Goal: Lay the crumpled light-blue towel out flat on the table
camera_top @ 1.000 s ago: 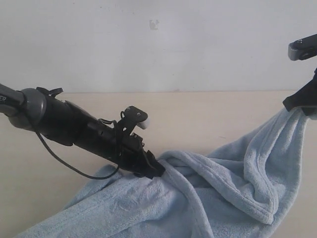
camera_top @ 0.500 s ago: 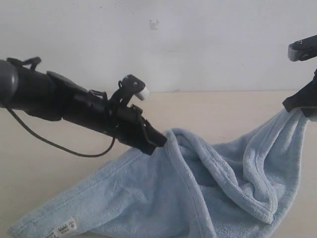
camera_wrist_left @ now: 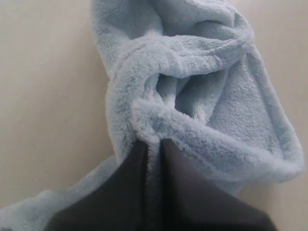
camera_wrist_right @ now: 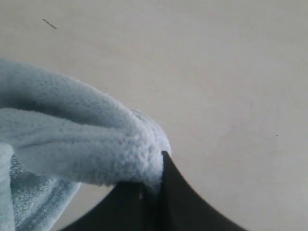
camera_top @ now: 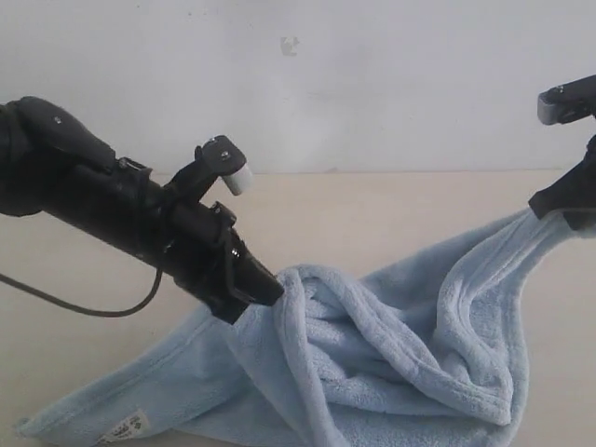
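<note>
Exterior view: looks over a wide, pale cream wood-look table (camera_top: 372, 209) with a smooth matte top, backed by a plain white wall (camera_top: 428, 93) bearing one small grey mark (camera_top: 290, 45). Finds a large, pale light-blue fluffy fleece towel (camera_top: 391, 358) bunched in deep folds across the near part of that table, lifted at two places and sagging between them. On the left, shows the black left gripper (camera_top: 264, 296) angled downward, fingers closed tight on a raised fold near the towel's middle; on the right, the black right gripper (camera_top: 562, 207) up at the frame edge, pinching a towel end clear of the surface. Catches a small white label (camera_top: 126, 426) by the low left corner, down at table level, and a thin black cable (camera_top: 84, 310) drooping beneath the left arm. Left wrist view: confirms both dark fingers (camera_wrist_left: 120, 197) pressed together with a thin ridge of fleece between them, bare cream table on either side. Right wrist view: likewise clamped on a rolled, fluffy edge, with matte cream surface behind carrying one tiny dark speck (camera_wrist_right: 49, 23).
</note>
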Available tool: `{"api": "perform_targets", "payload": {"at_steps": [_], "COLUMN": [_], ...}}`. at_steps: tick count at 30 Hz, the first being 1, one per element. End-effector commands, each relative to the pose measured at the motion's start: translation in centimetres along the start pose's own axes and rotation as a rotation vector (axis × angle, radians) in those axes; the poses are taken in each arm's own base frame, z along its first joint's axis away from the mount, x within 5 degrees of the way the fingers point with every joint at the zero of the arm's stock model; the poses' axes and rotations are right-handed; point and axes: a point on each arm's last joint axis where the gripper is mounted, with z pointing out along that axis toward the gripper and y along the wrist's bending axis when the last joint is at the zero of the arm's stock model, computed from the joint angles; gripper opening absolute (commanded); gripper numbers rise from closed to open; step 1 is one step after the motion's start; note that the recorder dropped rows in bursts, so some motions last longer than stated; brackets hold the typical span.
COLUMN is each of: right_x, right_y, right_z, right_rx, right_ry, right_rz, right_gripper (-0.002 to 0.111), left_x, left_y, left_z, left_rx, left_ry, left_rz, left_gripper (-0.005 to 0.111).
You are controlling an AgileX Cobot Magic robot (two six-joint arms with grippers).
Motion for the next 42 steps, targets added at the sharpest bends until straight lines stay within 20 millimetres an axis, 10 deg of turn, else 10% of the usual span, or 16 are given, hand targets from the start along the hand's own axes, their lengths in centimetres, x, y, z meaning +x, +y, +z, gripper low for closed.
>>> {"api": "perform_targets", "payload": {"at_steps": [1, 7, 13, 23, 34, 42], "right_x": [0.6, 0.5, 0.4, 0.1, 3.4, 6.4], "right_y": [-0.2, 0.0, 0.2, 3.5, 14.0, 16.3], "right_z": [2.7, 4.2, 3.8, -2.2, -1.4, 0.4], "right_rx": [-0.021, -0.036, -0.062, -0.304, -0.408, -0.27], "right_ry": [0.089, 0.094, 0.075, 0.014, 0.178, 0.2], "right_rz": [0.01, 0.038, 0.066, -0.034, -0.443, -0.632], "right_gripper": [0.001, 0.01, 0.07, 0.058, 0.058, 0.058], "left_x": [0.0, -0.4, 0.6, 2.6, 2.6, 2.7], "left_y": [-2.0, -4.3, -4.6, -2.8, -2.4, -2.4], "left_z": [-2.2, -5.5, -5.6, -3.1, -2.9, -2.9], "left_rx": [0.002, -0.035, -0.064, -0.124, -0.159, -0.158], "left_ry": [-0.023, -0.09, -0.084, -0.019, -0.022, -0.021], "left_rz": [0.008, 0.058, 0.04, -0.022, -0.028, -0.029], "left_gripper": [0.004, 0.004, 0.004, 0.004, 0.004, 0.004]}}
